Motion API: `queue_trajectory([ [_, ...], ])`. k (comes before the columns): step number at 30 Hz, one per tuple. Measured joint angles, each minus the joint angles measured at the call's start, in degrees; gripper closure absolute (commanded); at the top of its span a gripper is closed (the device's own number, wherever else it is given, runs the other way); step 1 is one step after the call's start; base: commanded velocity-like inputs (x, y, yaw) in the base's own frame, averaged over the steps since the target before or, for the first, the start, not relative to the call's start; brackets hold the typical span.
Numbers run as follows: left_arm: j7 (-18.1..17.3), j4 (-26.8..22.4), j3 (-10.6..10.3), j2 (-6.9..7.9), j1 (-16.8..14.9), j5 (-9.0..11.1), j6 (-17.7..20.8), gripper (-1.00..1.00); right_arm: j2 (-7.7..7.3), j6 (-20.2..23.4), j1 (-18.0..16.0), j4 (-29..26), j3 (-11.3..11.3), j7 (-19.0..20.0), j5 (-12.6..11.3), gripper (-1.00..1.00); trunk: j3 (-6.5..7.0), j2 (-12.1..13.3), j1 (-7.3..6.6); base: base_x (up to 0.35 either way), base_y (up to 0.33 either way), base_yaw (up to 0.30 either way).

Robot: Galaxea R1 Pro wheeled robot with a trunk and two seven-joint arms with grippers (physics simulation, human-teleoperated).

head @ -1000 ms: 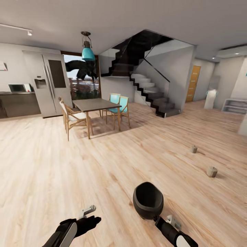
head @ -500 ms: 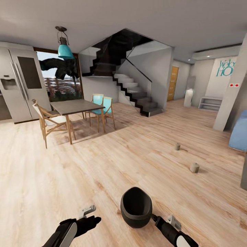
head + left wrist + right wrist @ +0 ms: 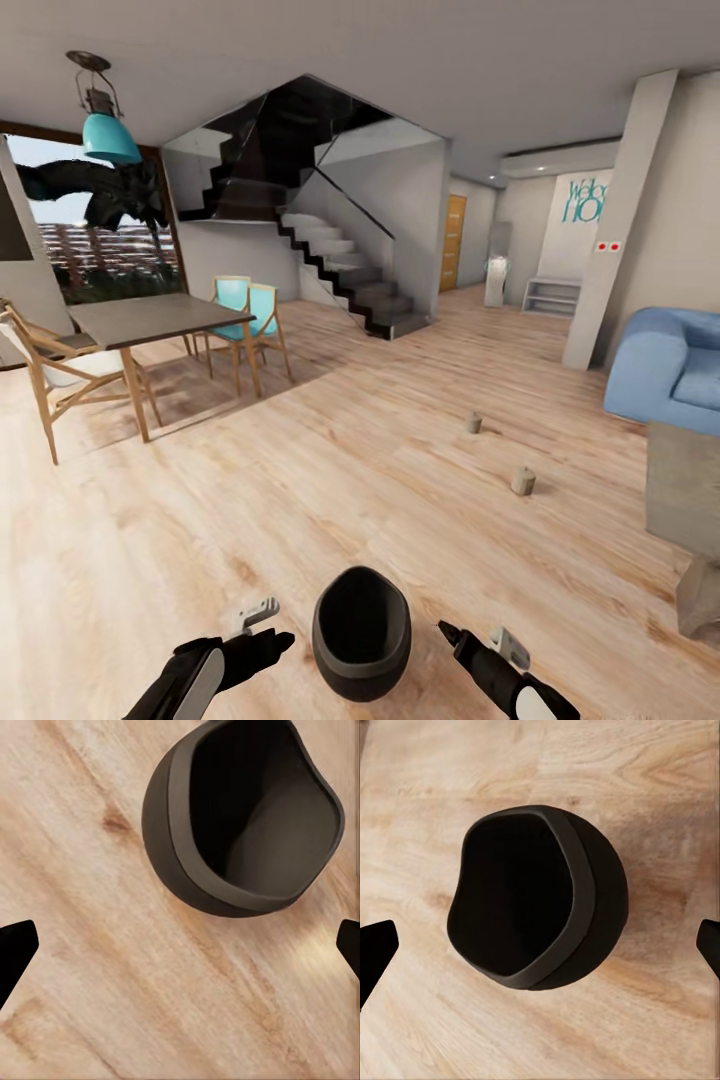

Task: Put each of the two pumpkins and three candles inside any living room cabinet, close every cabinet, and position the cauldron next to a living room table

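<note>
The black cauldron [image 3: 360, 632] stands on the wood floor just in front of me, between my two arms, its wide mouth facing up. My left gripper [image 3: 265, 628] hangs open to its left and my right gripper [image 3: 478, 640] open to its right; neither touches it. The left wrist view has the cauldron [image 3: 240, 817] ahead of the spread fingertips [image 3: 16, 945]. In the right wrist view the cauldron [image 3: 540, 896] lies between the wide-apart fingertips [image 3: 376, 945]. Two candles [image 3: 474, 423] [image 3: 523, 481] stand on the floor further off to the right. A corner of the grey table [image 3: 685, 490] shows at the right edge.
A blue sofa [image 3: 668, 365] sits behind the grey table, beside a white pillar [image 3: 610, 240]. The dark dining table [image 3: 150, 318] with wooden chairs stands at the left, and a staircase [image 3: 340, 265] at the back. Open wood floor stretches between them.
The camera has swung to the right: the dining table, cauldron and candles slid left in the picture, and the sofa and grey table came into view. Both arms hold the same pose.
</note>
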Motion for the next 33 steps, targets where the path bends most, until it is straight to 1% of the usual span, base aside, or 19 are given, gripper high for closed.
queue_trajectory([
  [4, 0.04, 0.0, 0.0, -0.03, 0.0, -0.02, 0.0, -1.0, 0.01, 0.0, 0.0, -0.04, 0.0, 0.0, 0.0, -1.0, -0.23, 0.0, 0.0, 0.147, 0.0, -0.226],
  [7, 0.01, -0.02, 0.03, -0.05, 0.01, 0.17, 0.02, -1.0, 0.05, 0.0, -0.01, -0.05, 0.0, 0.01, 0.07, -1.0, -0.38, 0.0, 0.01, 0.059, 0.0, -0.105],
  [11, -0.01, 0.09, 0.1, -0.05, 0.01, 0.22, 0.02, -1.0, 0.06, 0.0, -0.01, -0.04, 0.0, 0.01, 0.09, -1.0, -0.42, 0.0, -0.01, 0.18, 0.0, -0.021],
  [18, 0.0, 1.15, 0.1, -0.08, 0.01, 0.03, 0.03, -1.0, 0.06, 0.0, -0.02, -0.04, 0.0, 0.01, 0.09, -1.0, -0.43, 0.0, -0.02, 0.306, 0.0, -0.002],
  [24, -0.07, 1.2, 0.07, -0.08, 0.01, 0.02, 0.02, -1.0, 0.06, 0.0, -0.02, -0.04, 0.0, 0.01, 0.1, -1.0, -0.43, 0.0, 0.0, 0.131, 0.008, 0.0],
  [33, -0.01, 1.21, 0.12, -0.08, 0.01, 0.1, 0.02, -1.0, 0.06, 0.0, -0.02, -0.04, 0.05, 0.02, 0.16, -1.0, -0.43, 0.0, -0.01, 0.247, 0.037, 0.0],
])
